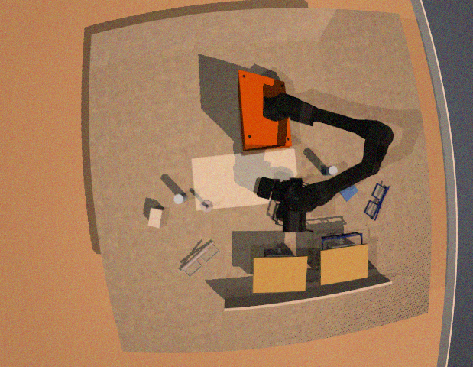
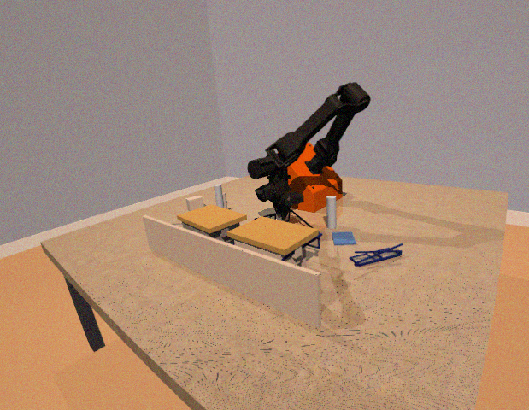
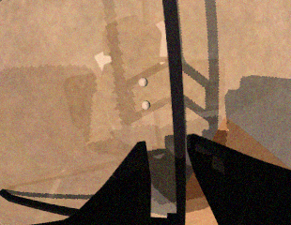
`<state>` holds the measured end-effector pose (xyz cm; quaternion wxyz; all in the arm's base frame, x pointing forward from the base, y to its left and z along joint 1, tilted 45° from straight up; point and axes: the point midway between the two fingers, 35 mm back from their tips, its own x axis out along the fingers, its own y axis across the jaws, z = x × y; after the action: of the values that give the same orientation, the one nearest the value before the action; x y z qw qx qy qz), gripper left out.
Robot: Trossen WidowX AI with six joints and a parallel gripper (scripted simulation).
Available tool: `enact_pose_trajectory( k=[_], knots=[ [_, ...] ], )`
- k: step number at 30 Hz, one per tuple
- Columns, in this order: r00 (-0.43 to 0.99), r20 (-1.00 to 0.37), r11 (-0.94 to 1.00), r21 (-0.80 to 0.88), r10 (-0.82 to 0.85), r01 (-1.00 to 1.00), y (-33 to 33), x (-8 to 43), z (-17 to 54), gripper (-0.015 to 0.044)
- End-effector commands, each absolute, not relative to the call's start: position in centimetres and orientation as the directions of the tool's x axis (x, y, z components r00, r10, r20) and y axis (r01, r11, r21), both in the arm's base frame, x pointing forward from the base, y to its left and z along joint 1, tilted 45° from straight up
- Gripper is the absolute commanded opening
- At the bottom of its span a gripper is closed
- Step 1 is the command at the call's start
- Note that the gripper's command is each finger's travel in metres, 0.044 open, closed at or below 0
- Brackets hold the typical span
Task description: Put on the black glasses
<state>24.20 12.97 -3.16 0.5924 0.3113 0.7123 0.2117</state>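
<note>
My gripper [image 2: 281, 217] [image 3: 166, 145] points down, its fingers partly open on both sides of the black glasses' front bar. The black glasses [image 1: 271, 209] [image 3: 174, 70] show a gap to the left finger and lie very near the right one. One temple reaches left behind the left finger in the wrist view. In the top view the arm hides the fingertips. Two display heads are mostly hidden under two tan boards; the left head [image 1: 279, 251] shows as a dark shape, and blue glasses [image 1: 342, 235] are at the right one. I cannot make out the yellow tag.
A low pale wall [image 1: 307, 297] [image 2: 233, 265] runs alongside the tan boards [image 1: 280, 274] [image 1: 344, 264]. Grey posts [image 1: 332, 170] [image 1: 178, 198], a blue square [image 1: 348, 193], blue glasses [image 1: 377, 200], pale glasses [image 1: 199, 255] and a white block [image 1: 155, 217] are around.
</note>
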Motion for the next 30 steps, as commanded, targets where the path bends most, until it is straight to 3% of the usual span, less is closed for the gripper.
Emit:
enact_pose_trajectory(
  k=[1, 14, 30],
  knots=[
    [-0.104, -0.712, 0.717, 0.671, 0.694, 0.192, 13.0, 24.2, -3.1, 0.0087],
    [-0.104, -0.712, 0.717, 0.671, 0.694, 0.192, 13.0, 24.2, -3.1, 0.0000],
    [-0.106, -0.717, 0.722, 0.664, 0.688, 0.196, 8.6, 25.3, 0.8, 0.0000]
  ],
)
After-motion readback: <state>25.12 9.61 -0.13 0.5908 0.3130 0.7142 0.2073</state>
